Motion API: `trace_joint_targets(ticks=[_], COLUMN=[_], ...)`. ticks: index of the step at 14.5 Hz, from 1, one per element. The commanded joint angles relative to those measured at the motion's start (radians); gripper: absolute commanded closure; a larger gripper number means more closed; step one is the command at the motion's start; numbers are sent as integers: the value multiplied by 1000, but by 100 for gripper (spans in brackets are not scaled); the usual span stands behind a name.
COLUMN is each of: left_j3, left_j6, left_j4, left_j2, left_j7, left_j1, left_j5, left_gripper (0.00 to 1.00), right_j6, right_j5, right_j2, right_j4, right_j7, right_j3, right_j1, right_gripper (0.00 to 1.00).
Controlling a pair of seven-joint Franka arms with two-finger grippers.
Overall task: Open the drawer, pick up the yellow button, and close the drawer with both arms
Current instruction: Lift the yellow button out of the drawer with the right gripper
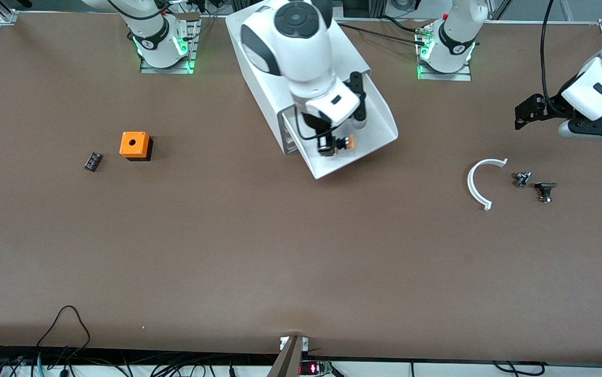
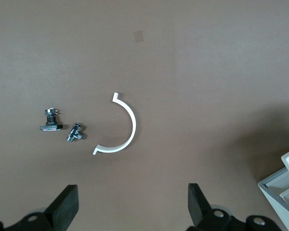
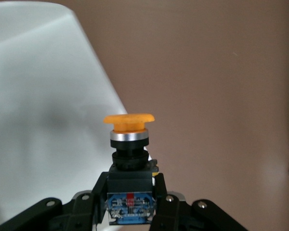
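**Right gripper holds the button over the open drawer**

Front view: a brown tabletop [image 1: 301, 251] carries a white cabinet [image 1: 269, 78] between the two arm bases. Its top drawer [image 1: 369, 131] is pulled out toward the camera. The right gripper [image 1: 332, 144] hangs over the drawer, clenched on the button [image 1: 344, 142], whose orange cap points sideways toward the left arm's end. The left gripper [image 1: 528, 112] waits over the tabletop at the left arm's end. Below it lie a white arc [image 1: 479, 183], a small metal fitting [image 1: 522, 179] and a black part [image 1: 545, 190]. Toward the right arm's end sit an orange box [image 1: 135, 145] with a hole and a small black piece [image 1: 92, 161].

Left wrist view: the left gripper [image 2: 132, 209] is released, its fingers [image 2: 65, 207] spread wide over bare tabletop. The arc [image 2: 127, 127], fitting [image 2: 75, 134] and black part [image 2: 51, 120] lie in a row. A corner of the cabinet [image 2: 284, 185] shows at the edge.

Right wrist view: the right gripper [image 3: 130, 207] grasps the button [image 3: 129, 163] by its dark body, cap outward, over the drawer [image 3: 43, 120] floor.
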Motion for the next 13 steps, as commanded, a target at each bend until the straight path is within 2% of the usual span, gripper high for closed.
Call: trace_joint_targets(ticks=[1, 3, 7, 9, 11, 13], left_j3=[-3, -5, -20, -34, -46, -48], left_j6=[-28, -31, -62, -62, -37, 42], left_j4=[84, 123, 135, 133, 115, 98], left_j2=[59, 89, 99, 113, 119, 160], left_j7=[0, -3, -7, -31, -138, -296], left_j1=[10, 10, -6, -10, -76, -147], left_j5=[10, 10, 6, -58, -75, -69], left_gripper=[0, 0, 0, 0, 0, 0], right_j6=[2, 4, 5, 30, 36, 60], right_j5=[-14, -4, -16, -14, -14, -14], right_j2=[-86, -112, -176, -204, -236, -253], right_j4=[-86, -134, -286, -375, -476, -557], right_j7=[99, 171, 282, 287, 288, 279], right_j3=[-41, -89, -89, -89, -87, -86], right_j1=[-38, -84, -228, -317, -397, -452], right_gripper=[81, 81, 81, 81, 81, 81])
